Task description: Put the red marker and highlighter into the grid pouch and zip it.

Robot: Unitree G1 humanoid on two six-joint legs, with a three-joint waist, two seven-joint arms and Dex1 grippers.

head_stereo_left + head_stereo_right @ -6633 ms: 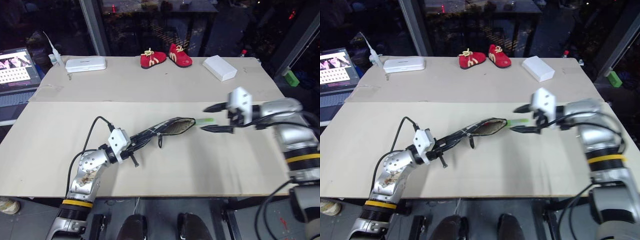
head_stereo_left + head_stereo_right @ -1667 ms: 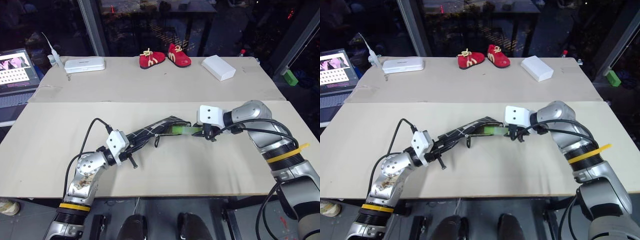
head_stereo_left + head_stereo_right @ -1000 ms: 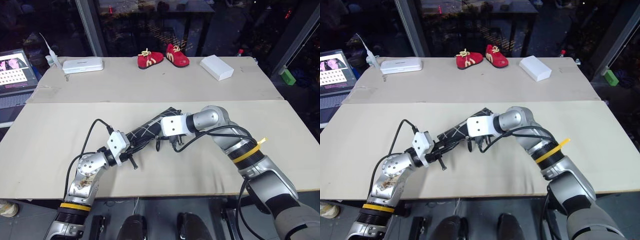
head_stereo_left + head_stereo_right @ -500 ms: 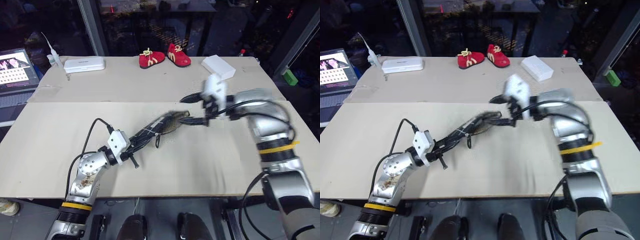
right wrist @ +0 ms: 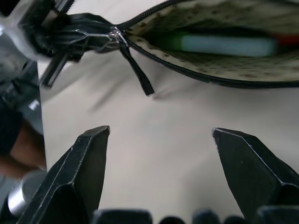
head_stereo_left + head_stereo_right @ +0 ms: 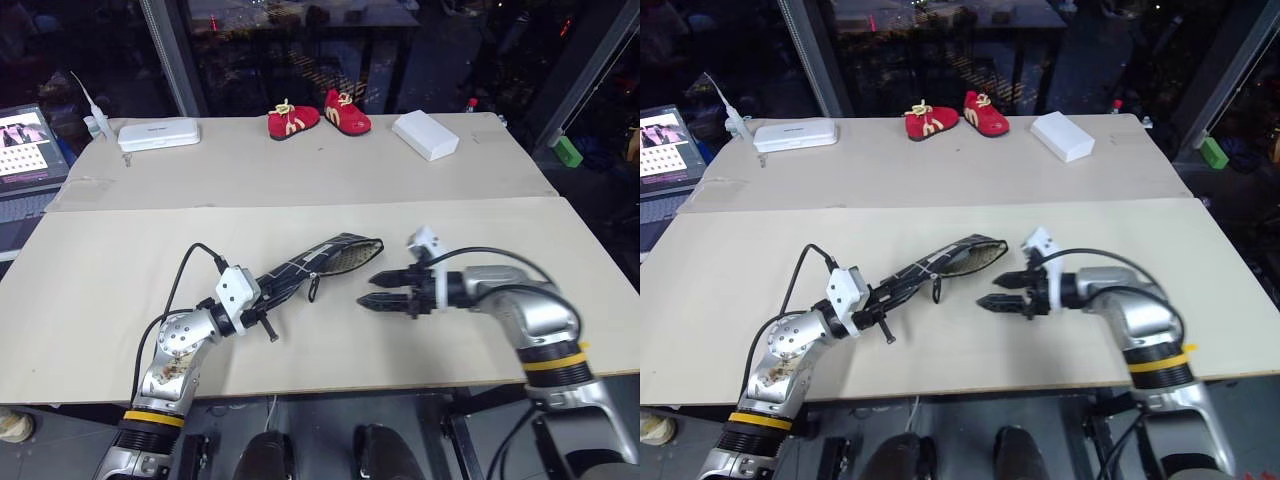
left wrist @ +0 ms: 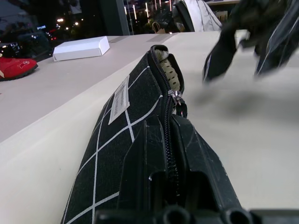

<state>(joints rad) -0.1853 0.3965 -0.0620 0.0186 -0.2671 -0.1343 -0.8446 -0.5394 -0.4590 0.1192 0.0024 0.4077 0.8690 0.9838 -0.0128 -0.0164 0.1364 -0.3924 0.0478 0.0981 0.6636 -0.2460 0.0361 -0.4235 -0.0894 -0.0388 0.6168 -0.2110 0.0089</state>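
The grid pouch [image 6: 315, 263] is held slanted above the table, mouth [image 6: 360, 251] gaping toward the right. My left gripper [image 6: 266, 297] is shut on the pouch's near end. In the right wrist view the light green highlighter [image 5: 219, 45] lies inside the open pouch, and a red end [image 5: 286, 40] beside it looks like the red marker. The black zipper pull tab [image 5: 138, 75] hangs from the slider, close to the left gripper. My right gripper [image 6: 367, 291] hovers open and empty just in front of the mouth, pointing left toward the pull tab.
At the back of the table sit a pair of red shoes [image 6: 318, 112], a white box [image 6: 425, 135] and a white case [image 6: 158, 134]. A laptop [image 6: 28, 150] stands at the far left and a green block [image 6: 566, 150] off the right edge.
My right gripper left the pouch mouth, dropped toward the front of the table, turned partway and opened a little more. The left gripper and pouch stayed put.
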